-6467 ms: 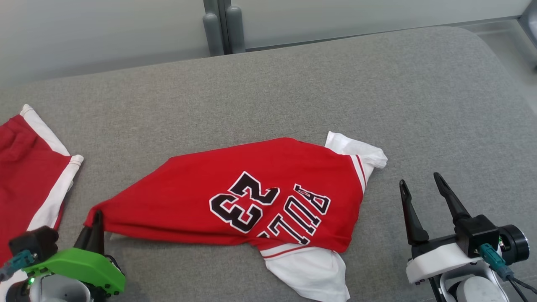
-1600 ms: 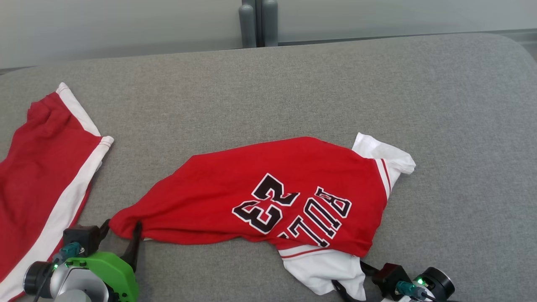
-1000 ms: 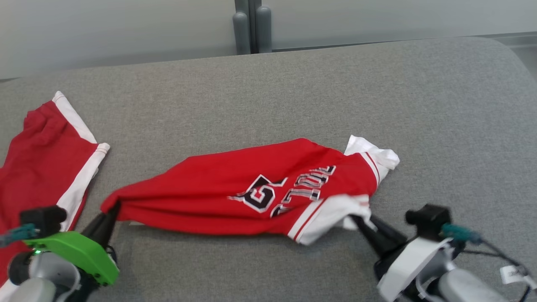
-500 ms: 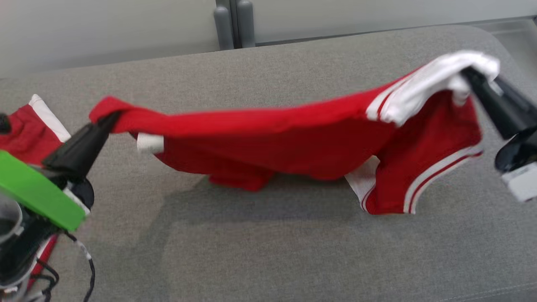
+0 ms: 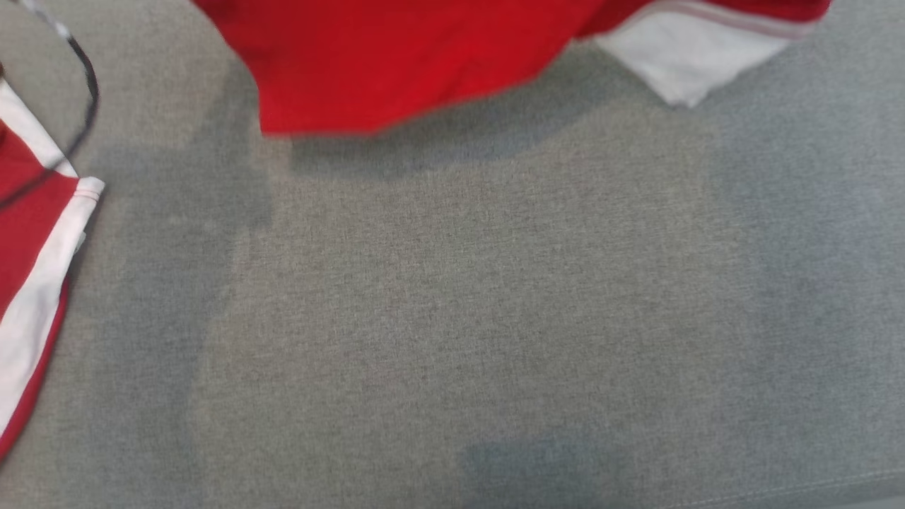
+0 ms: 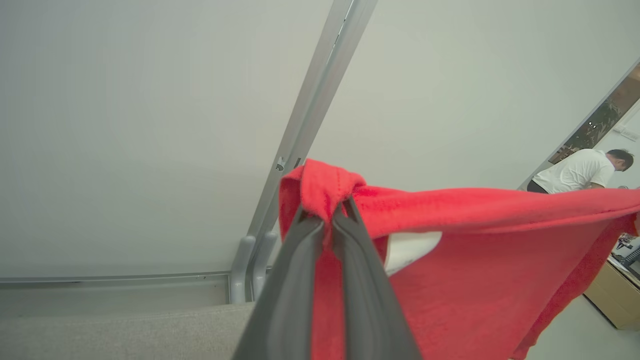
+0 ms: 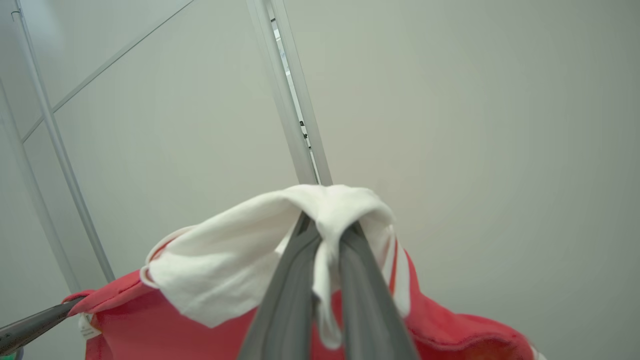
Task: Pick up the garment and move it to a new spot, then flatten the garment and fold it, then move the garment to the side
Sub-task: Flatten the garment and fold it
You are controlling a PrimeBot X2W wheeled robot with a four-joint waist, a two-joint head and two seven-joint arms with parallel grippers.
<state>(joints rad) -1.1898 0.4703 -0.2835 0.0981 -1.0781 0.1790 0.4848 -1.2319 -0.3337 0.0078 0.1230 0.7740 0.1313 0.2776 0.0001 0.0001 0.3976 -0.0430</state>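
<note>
**Holding the shirt aloft by both ends**

From the head, looking down on the grey cloth-covered table (image 5: pixel 452 318). Across the top of that view, blurred, the lower edge of the red shirt (image 5: pixel 396 63), with a white part at the upper right. Under it, a soft shadow (image 5: pixel 438 141) on the table; cannot tell whether the lowest fold brushes the cloth.

Along the left wrist: left pincer (image 6: pixel 327 220) closed tight on a bunched red corner of the shirt, fabric folded over the fingertips and stretching away to the right in front of a pale wall (image 6: pixel 125 125).

Along the right wrist: right pincer (image 7: pixel 325 225) closed tight on a white sleeve, cloth draped over both fingers, red body hanging below. At the lower left of that view, a dark finger of the left pincer gripping the far red corner.

At the left edge of the table, lying flat: red shorts (image 5: pixel 28 283) with a white stripe, well apart from the shirt. Above them, a thin dark cable (image 5: pixel 85 92) looping through the corner. Far off in the left wrist view, a person (image 6: pixel 580 172) in a white top, bent over.
</note>
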